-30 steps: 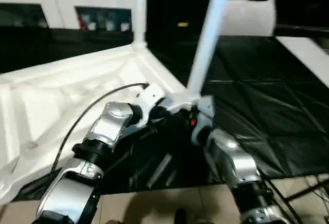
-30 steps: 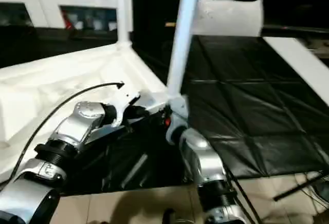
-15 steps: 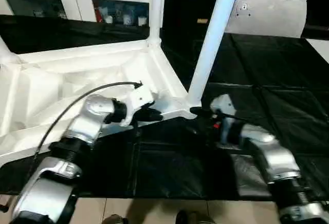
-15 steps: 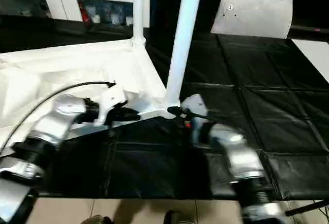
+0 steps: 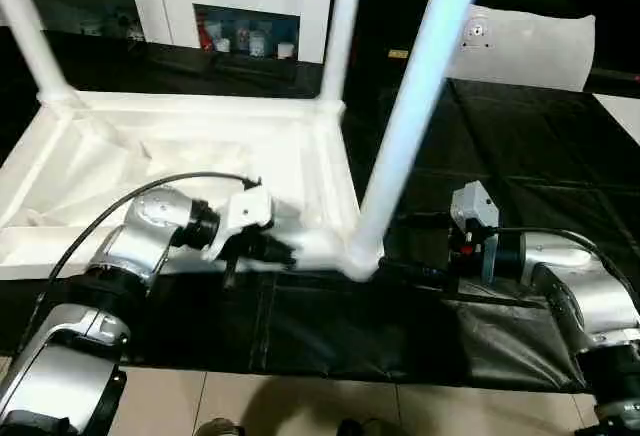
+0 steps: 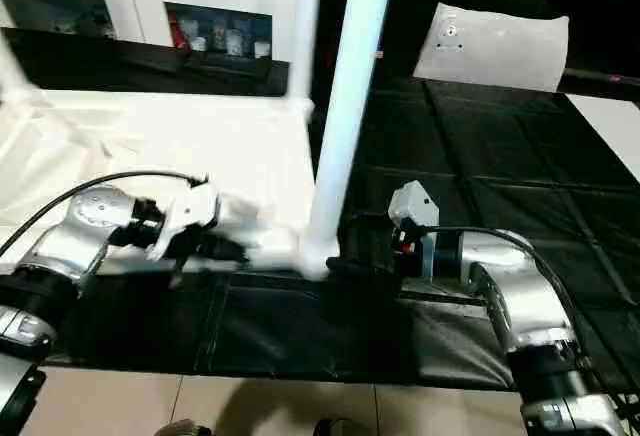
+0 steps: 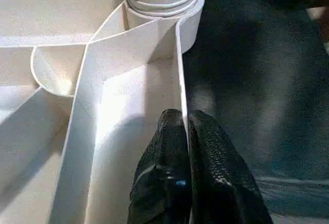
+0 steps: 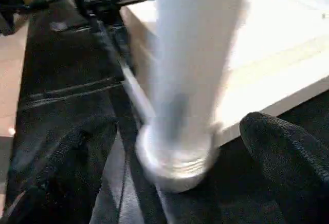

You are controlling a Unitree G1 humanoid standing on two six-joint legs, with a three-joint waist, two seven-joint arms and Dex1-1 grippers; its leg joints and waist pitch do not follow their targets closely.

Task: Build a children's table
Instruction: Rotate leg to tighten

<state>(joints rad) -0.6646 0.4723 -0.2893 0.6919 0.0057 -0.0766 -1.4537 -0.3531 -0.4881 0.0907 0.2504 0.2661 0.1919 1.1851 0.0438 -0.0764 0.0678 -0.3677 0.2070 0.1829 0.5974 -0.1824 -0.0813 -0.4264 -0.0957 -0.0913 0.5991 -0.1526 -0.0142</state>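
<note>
My left gripper (image 7: 184,126) pinches the tabletop (image 5: 180,156) rim (fingers clamped tight); my right gripper (image 8: 169,147) stands wide apart around the leg (image 5: 410,126).

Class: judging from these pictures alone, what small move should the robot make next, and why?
Probably close the right gripper on the near leg: its fingers stand wide open either side of the leg, which stands in its corner socket, while the left gripper pinches the tabletop rim.

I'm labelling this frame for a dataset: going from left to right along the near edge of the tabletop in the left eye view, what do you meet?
Left forearm → left gripper, shut on the tabletop's rim → the near leg standing in its corner socket → right gripper, open → right forearm.
</note>
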